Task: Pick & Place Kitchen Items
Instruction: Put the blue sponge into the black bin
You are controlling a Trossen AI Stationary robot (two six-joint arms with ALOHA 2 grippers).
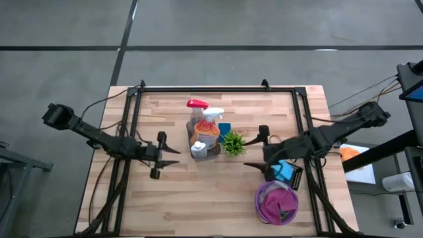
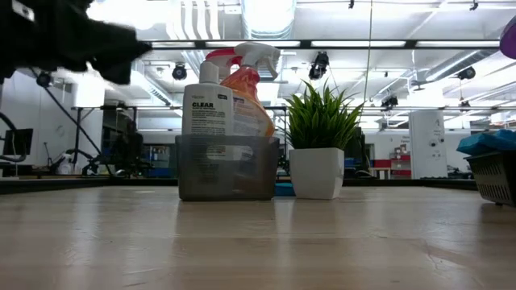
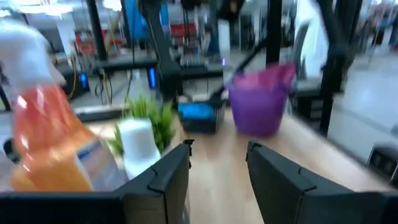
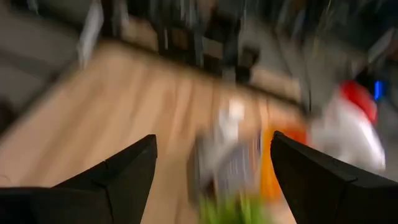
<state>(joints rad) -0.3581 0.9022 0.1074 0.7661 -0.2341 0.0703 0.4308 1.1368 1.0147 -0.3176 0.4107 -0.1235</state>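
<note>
1. My left gripper [image 1: 173, 156] hangs over the table [image 1: 198, 198] at about 9 o'clock from the middle, its fingers [image 3: 163, 177] parted and nothing between them.
2. My right gripper [image 1: 254, 152] is at about 3 o'clock from the middle, spread wide and also empty.
3. The clear spray bottle with red trigger [image 1: 195, 112] and the orange spray bottle with white trigger [image 1: 210, 122] stand together in a small grey bin [image 2: 227, 167] near the table's middle, a little toward 12 o'clock.
4. The small spiky green plant [image 1: 232, 143] in a white pot stands just beside the bin, at its 3 o'clock side.
5. A blue sponge [image 1: 225, 129] lies close behind the plant.
6. A dark basket [image 1: 291, 173] with blue sponges is under my right arm, at about 4 o'clock.
7. A purple bucket [image 1: 276, 202] with a magenta cloth [image 1: 274, 205] inside stands at about 5 o'clock, near the table edge.
</note>
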